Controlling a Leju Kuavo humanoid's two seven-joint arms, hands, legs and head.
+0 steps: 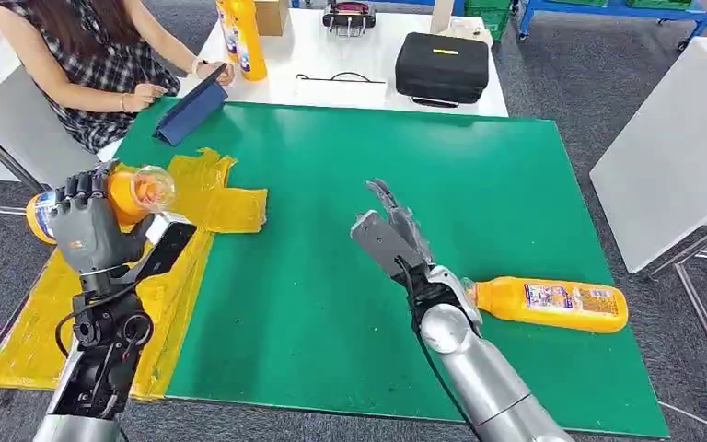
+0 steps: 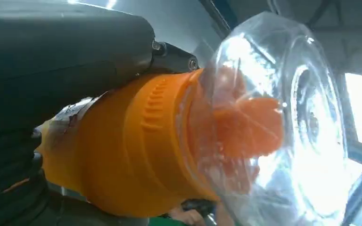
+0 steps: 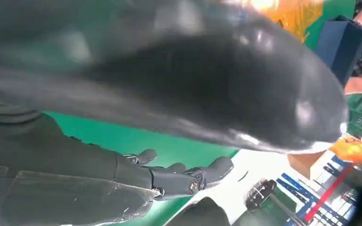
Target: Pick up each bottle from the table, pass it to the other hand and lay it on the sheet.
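Left hand (image 1: 87, 226) grips a glossy orange bottle (image 1: 124, 193) — clear domed cap.

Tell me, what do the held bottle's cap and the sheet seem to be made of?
The bottle's cap looks like clear glossy plastic: bright highlights, and an orange spout visible through it. The yellow sheet seems a thin plastic film or coated cloth; it wrinkles and shines slightly, so I cannot say which.
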